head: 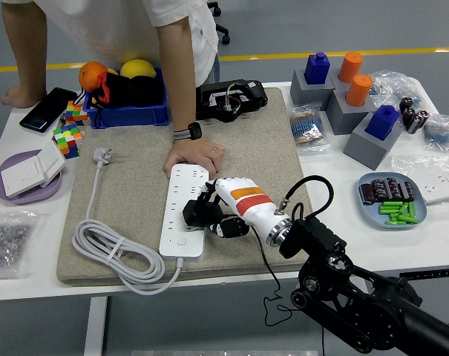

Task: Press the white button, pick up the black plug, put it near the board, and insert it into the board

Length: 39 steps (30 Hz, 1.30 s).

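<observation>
A white power strip (pixel 184 209) lies lengthwise on the beige mat (pixel 135 178), its white button (pixel 180 241) at the near end. My right hand (pixel 209 215), white with an orange stripe, is curled around the black plug (pixel 197 213) and holds it at the strip's right edge, over the middle sockets. A person's hand (pixel 195 156) presses down on the strip's far end. The strip's white cable (pixel 109 252) coils at the mat's near left and ends in a white plug (pixel 102 155). My left arm is out of sight.
A purple plate with a white switch (pixel 27 176) sits far left, Rubik's cubes (pixel 68 133) and a blue bin (pixel 128 100) behind. A black device (pixel 231 98) lies at the mat's far edge. Grey blocks with pegs (pixel 350 96) and a blue plate (pixel 393 200) stand right.
</observation>
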### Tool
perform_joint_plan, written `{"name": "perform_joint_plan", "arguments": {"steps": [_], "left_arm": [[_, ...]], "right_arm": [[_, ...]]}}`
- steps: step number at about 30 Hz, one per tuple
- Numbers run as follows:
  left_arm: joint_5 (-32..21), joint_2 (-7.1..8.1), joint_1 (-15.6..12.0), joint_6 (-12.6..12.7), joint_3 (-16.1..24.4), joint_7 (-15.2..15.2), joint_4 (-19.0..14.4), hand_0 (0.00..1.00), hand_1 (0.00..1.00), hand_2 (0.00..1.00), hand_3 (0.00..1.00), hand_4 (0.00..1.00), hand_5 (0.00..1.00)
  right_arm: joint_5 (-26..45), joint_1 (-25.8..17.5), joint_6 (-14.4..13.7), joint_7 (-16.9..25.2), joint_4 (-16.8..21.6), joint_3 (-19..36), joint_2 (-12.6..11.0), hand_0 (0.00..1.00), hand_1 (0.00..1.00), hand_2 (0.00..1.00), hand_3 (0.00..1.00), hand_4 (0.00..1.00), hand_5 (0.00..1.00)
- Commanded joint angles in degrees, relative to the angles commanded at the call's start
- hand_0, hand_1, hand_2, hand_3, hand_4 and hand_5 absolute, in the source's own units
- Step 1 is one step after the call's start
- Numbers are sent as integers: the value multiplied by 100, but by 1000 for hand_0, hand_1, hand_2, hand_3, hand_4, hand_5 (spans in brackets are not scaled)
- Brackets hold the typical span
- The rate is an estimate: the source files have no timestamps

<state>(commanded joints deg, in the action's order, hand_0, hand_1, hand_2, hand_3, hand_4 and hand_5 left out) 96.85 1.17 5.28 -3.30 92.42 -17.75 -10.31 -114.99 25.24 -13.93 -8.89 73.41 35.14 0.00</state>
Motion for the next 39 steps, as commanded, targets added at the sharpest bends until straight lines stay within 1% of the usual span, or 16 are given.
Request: {"name": "perform_joint_plan", "arguments": {"steps": [11, 23, 39], "left_arm": [[11, -6, -5, -1, 12, -2, 0, 650, 638, 631, 672, 521, 95], [5, -7, 5, 0, 22, 2, 0, 650, 638, 631, 672, 517, 94], [17, -10, 2, 3, 51, 7, 0, 649, 638, 631, 671, 513, 96]], "right_arm": [[-55, -44, 44, -65, 171, 1, 0, 398, 455, 493, 525, 821, 2], [-51, -59, 60, -69, 166, 19, -19, 394, 453, 493, 523, 822, 2], [-9, -68, 69, -80, 323, -45, -12, 386, 448, 493, 520, 830, 2]]}}
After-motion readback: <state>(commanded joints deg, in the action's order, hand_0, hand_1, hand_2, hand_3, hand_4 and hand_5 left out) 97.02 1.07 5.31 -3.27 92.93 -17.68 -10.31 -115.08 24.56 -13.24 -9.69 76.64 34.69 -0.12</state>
